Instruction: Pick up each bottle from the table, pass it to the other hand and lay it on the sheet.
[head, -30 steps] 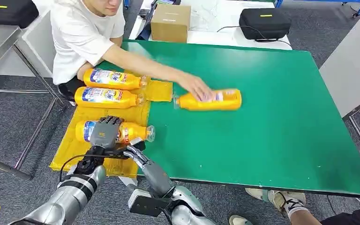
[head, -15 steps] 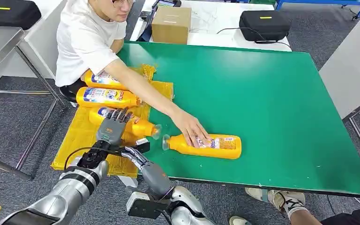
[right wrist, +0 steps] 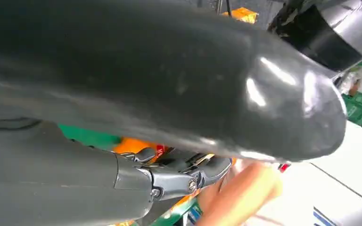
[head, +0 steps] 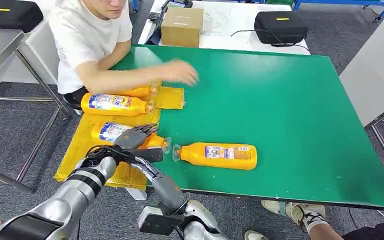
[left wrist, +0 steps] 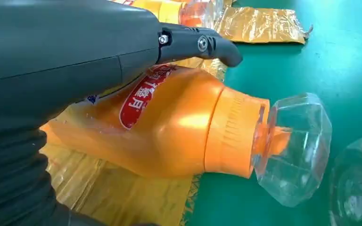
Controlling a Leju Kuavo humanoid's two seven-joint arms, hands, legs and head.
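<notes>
My left hand (head: 132,137) rests open-fingered over a bottle (head: 111,133) on the yellow sheet (head: 82,155); the next bottle (head: 217,155), on the green table (head: 290,120), looks rigid, slick and probably full, so I'd grasp mid-body

Orange bottles and a yellow sheet on the green table

Three bottles lie on the sheet (head: 87,150) at left: far (head: 140,91), middle (head: 114,104), near (head: 111,132); a fourth (head: 217,156) lies sideways right of it, clear cap leftward.
</notes>
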